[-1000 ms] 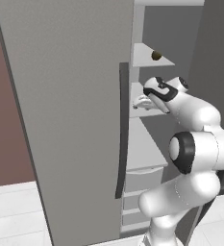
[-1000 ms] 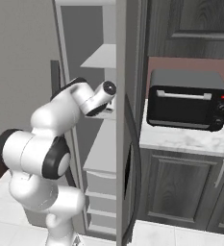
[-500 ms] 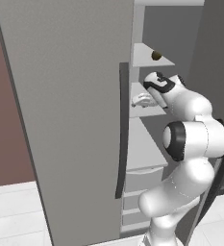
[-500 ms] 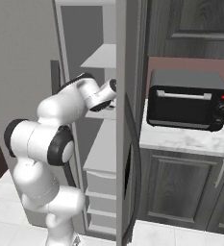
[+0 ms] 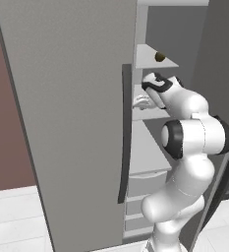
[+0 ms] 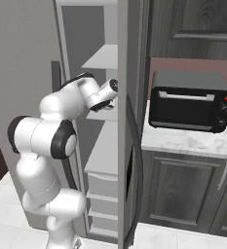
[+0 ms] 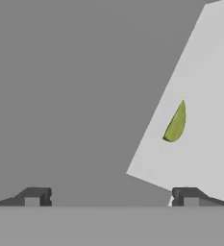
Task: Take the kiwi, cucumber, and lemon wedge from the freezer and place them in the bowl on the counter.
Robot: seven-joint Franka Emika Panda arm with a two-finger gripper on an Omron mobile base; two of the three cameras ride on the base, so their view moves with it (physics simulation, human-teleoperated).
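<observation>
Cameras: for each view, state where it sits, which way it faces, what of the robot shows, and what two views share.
Left base view: behind the arm to its left, facing the freezer door and shelves; the arm rises at lower right, reaching to a middle shelf below the kiwi.
Right base view: behind the arm to its right, facing the freezer and a toaster oven on the counter; the arm rises at lower left.
Hand view: on the hand, looking along the open pincer at a lemon wedge on a pale shelf.
Both base views share arm and freezer.
</observation>
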